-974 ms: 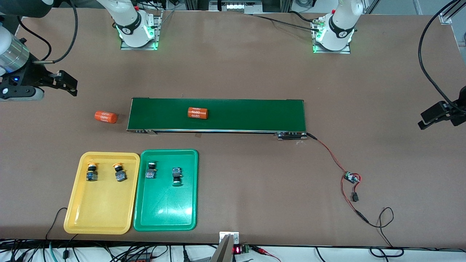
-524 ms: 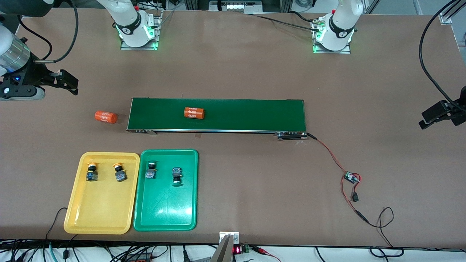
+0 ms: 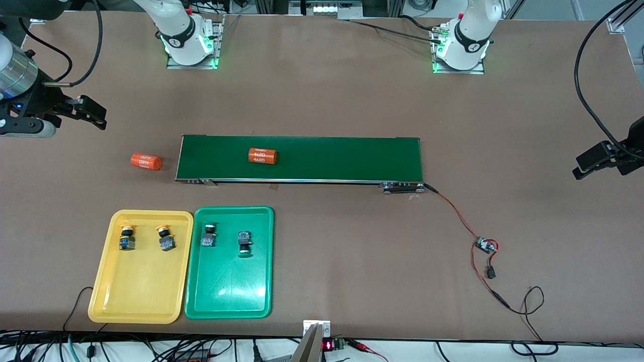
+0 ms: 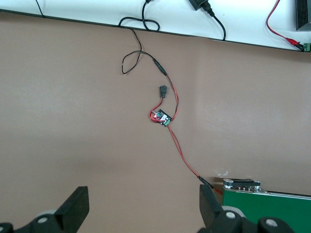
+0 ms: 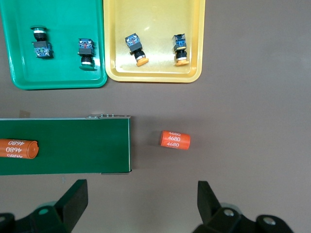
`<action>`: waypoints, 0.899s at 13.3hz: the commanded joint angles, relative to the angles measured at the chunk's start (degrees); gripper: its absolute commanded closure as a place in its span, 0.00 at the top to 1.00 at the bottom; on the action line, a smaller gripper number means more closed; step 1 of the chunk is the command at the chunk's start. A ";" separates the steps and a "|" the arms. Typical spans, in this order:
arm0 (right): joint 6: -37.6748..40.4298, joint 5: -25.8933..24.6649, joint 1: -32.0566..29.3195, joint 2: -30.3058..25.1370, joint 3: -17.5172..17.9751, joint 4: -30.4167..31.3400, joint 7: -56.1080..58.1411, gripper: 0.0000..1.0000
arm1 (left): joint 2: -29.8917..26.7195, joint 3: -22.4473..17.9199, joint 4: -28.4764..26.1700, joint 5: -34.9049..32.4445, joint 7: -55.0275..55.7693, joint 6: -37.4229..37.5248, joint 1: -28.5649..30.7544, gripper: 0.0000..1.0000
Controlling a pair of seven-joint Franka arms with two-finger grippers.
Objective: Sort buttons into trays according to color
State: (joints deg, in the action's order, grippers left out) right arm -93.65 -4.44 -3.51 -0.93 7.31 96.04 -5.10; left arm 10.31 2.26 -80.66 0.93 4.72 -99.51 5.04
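Holding two buttons each: yellow tray (image 3: 103,289), green tray (image 3: 229,296)

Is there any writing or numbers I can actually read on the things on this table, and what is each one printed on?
"4680", repeated in rows: on the orange cylinder on the belt.
"4680", repeated in rows: on the orange cylinder on the bare table, readable in the right wrist view.
Red digits on the small display at the table edge: too small to read.
Marks on the buttons: too small to read.
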 commanded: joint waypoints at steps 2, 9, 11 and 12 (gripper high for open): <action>1.36 0.22 -0.62 1.02 -1.07 -1.64 2.45 1.00 | 0.50 -0.06 -0.20 0.82 -0.41 -0.42 0.14 1.00; 1.36 0.48 -3.61 1.46 -1.68 -1.64 6.60 1.00 | -0.46 -0.07 -0.29 0.82 -0.15 1.68 0.41 1.00; 1.36 0.57 -3.17 1.37 -1.60 -1.64 6.34 1.00 | -2.57 0.29 -0.03 0.82 -0.15 4.13 -0.03 1.00; 1.36 0.66 -2.99 1.37 -1.42 -1.73 6.25 1.00 | -2.49 0.29 0.15 0.82 -0.15 4.06 -0.29 1.00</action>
State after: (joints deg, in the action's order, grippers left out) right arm -93.60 -4.46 -6.61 0.08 5.34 95.91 1.13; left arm 9.75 2.44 -80.64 0.93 4.72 -97.34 5.14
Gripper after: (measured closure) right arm 0.000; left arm 0.000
